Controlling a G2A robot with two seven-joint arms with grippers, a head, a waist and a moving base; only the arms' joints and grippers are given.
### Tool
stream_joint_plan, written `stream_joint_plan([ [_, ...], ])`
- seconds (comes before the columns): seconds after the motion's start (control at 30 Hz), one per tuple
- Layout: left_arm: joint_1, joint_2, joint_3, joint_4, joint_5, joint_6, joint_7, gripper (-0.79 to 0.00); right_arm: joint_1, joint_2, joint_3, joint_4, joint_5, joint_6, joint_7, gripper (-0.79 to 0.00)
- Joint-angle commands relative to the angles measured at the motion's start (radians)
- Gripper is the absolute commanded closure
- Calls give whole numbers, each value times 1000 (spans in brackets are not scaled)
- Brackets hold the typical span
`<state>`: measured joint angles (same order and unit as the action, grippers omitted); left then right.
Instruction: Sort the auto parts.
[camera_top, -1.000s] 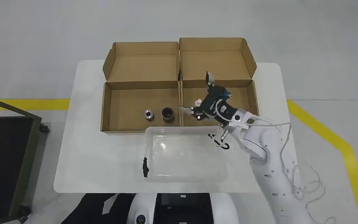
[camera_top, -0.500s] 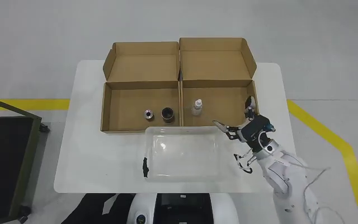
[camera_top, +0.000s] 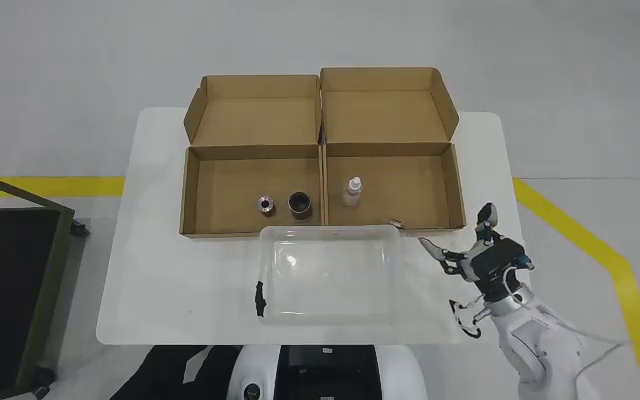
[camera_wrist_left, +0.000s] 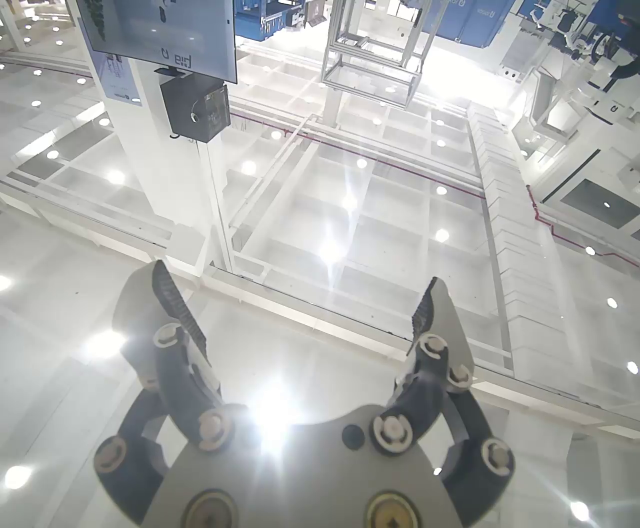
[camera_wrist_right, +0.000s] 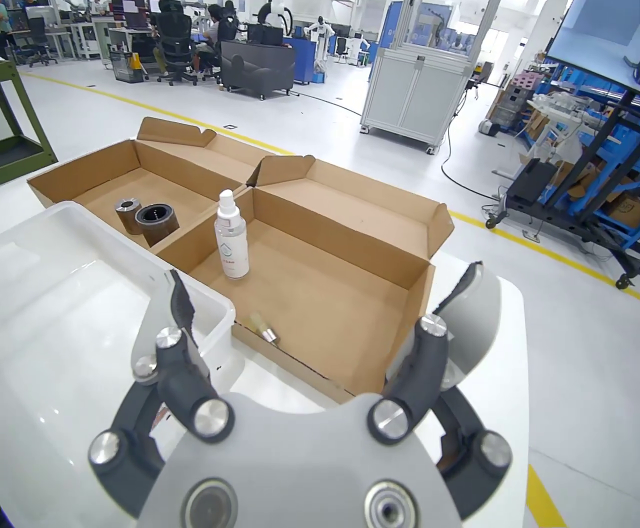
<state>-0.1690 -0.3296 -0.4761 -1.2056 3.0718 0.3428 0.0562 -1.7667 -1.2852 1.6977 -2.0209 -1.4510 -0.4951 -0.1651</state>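
a white spray bottle (camera_top: 353, 190) stands upright in the right cardboard box (camera_top: 415, 190), centre of the top view. a small cylinder (camera_top: 264, 204) and a hollow sleeve (camera_top: 300, 204) sit side by side in the left cardboard box (camera_top: 215, 195). the clear bin (camera_top: 330, 229) below them seems to hold no more parts, so sorting looks nearly done. a small brush-like piece (camera_wrist_right: 264, 330) by the right box's front wall is hard to identify, as is a dark scrap (camera_top: 259, 297) at the bin's lower-left rim. the right gripper (camera_top: 456, 228), lower right, is spread wide and holds nothing. the left gripper (camera_wrist_left: 296, 287) is equally wide and faces the ceiling.

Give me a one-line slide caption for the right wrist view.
Right gripper, jaws open, facing a spray bottle upright in one cardboard box, two cylindrical parts in the neighbouring box.
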Motion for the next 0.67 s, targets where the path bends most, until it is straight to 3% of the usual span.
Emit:
stream_joint_plan([
  [0.0,0,0,0,0,0,0,0,-785,-7,1,6,3,2,4,-4,-785],
  [0.63,0,0,0,0,0,0,0,-785,-12,6,19,20,21,3,-17,-785],
])
